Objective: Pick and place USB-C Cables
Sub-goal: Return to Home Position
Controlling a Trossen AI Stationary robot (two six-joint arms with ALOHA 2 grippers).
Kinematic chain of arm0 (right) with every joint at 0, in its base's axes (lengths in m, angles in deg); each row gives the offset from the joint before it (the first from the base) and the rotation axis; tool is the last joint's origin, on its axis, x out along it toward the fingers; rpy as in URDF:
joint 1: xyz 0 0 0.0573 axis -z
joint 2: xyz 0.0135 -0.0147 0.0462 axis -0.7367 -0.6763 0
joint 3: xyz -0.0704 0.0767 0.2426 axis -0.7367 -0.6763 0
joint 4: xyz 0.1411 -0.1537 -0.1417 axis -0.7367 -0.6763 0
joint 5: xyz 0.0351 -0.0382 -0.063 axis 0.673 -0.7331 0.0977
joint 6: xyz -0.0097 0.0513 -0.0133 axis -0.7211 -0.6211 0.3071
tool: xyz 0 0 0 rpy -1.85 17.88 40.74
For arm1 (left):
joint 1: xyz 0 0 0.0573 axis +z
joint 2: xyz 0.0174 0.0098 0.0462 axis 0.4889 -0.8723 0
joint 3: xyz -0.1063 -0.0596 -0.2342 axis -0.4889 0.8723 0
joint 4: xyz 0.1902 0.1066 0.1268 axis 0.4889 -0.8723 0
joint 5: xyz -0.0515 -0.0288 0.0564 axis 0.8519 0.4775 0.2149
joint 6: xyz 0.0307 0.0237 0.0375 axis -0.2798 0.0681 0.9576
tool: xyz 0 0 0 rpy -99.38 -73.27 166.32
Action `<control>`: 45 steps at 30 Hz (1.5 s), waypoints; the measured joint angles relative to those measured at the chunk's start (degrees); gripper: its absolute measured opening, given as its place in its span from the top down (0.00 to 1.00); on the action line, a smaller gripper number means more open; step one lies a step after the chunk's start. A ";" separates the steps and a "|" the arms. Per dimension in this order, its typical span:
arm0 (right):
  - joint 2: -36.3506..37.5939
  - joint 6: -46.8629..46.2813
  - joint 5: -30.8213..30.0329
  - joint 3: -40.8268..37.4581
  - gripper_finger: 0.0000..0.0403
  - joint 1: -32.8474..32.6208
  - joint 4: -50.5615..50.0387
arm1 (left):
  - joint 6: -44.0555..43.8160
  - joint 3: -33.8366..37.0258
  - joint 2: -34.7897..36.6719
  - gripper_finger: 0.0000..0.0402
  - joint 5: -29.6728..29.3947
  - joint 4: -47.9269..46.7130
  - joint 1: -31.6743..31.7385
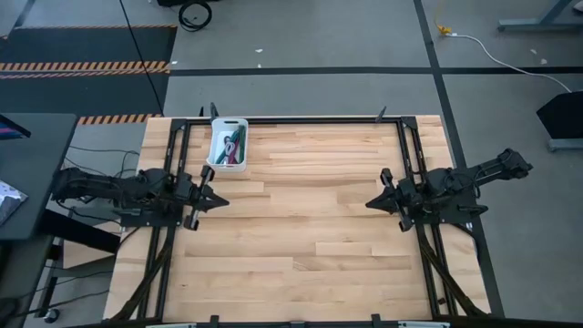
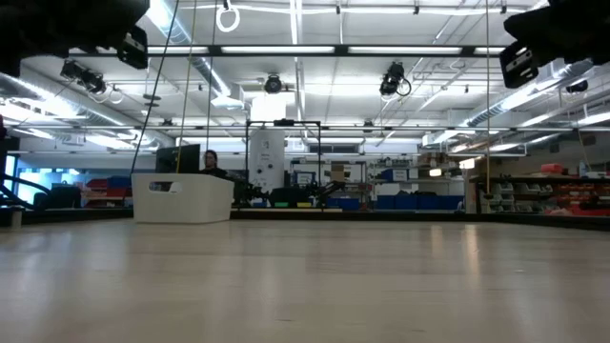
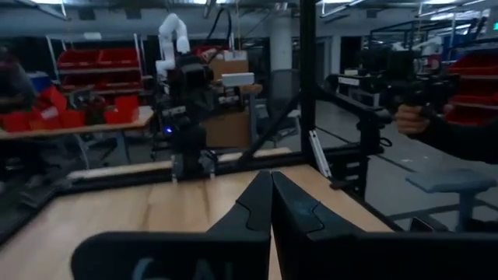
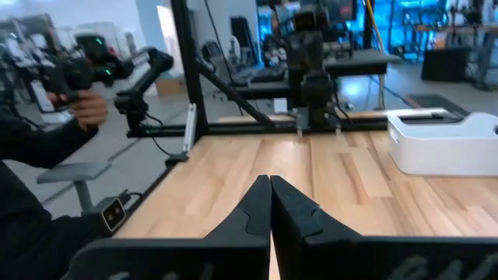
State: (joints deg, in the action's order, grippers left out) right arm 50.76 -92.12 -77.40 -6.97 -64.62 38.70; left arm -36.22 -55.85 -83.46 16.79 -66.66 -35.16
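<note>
Pale wooden table point(image 1: 310, 228); USB-C cables point(image 1: 234, 146) in white bin point(image 1: 230, 121), far left. Jaws of left gripper point(image 1: 223, 201) and right gripper point(image 1: 369, 203) clenched, empty. Beyond, red shelf bins point(image 3: 101, 58).

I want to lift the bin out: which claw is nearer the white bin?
Left. The left claw hangs close by the white bin; the right claw is across the table, much farther off.
</note>
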 joint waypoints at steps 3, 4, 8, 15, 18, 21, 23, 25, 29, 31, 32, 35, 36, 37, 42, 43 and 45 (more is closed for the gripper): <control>1.72 0.43 0.97 -3.42 0.99 0.00 4.10 | -1.12 2.98 0.00 0.99 2.48 3.55 1.37; 2.47 0.58 1.07 -4.56 0.99 0.00 4.83 | -1.61 4.08 0.01 0.99 3.25 5.24 1.85; 5.30 0.49 1.12 -8.30 0.99 0.15 6.65 | -3.11 8.74 0.06 0.99 5.77 12.33 4.17; 9.65 1.07 1.13 -11.49 0.99 2.00 5.92 | -4.07 9.29 -0.02 0.99 10.70 10.77 9.94; 10.49 2.11 1.94 -11.49 0.99 4.06 5.94 | -4.10 9.29 0.00 0.99 12.64 10.90 13.08; 10.86 1.90 4.36 -11.49 0.99 6.73 5.95 | -5.79 9.29 -0.02 0.99 15.67 10.67 15.88; 10.86 1.39 6.99 -11.49 0.99 8.33 5.72 | -6.72 9.29 -0.02 0.99 16.94 10.21 16.94; 10.82 1.12 7.98 -11.49 0.99 9.47 5.32 | -6.87 9.29 -0.02 0.99 16.78 9.66 17.34; 10.82 1.48 7.70 -11.49 0.99 11.37 4.16 | -6.59 9.31 -0.02 0.99 15.00 8.60 17.36; 10.82 1.29 7.14 -11.49 0.99 12.08 4.05 | -6.68 9.31 -0.02 0.99 14.88 8.34 17.35; 10.82 1.28 6.75 -11.49 0.99 12.36 4.05 | -6.88 9.31 -0.02 0.98 14.84 8.22 17.31; 10.80 1.37 6.29 -11.49 0.99 13.17 3.63 | -9.45 9.31 -0.02 0.98 11.15 7.88 17.29; 10.79 1.39 6.19 -11.49 0.99 13.43 2.99 | -10.21 9.31 -0.02 0.98 8.46 6.97 17.29; 10.77 1.42 5.98 -11.49 0.98 13.66 2.15 | -10.79 9.31 -0.02 0.98 6.05 5.55 17.29; 10.77 1.73 5.40 -11.49 0.98 14.04 0.64 | -11.07 9.33 -0.04 0.99 1.13 2.04 16.89; 10.77 1.79 5.41 -11.49 0.98 14.00 1.14 | -11.09 9.33 -0.02 0.99 1.11 2.65 16.33; 10.77 2.05 5.44 -11.49 0.99 13.99 2.05 | -11.06 9.33 0.02 0.99 1.15 3.89 14.86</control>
State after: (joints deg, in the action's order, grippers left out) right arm 61.54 -90.07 -71.96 -18.46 -50.63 40.74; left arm -47.28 -46.52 -83.45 17.94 -62.77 -20.30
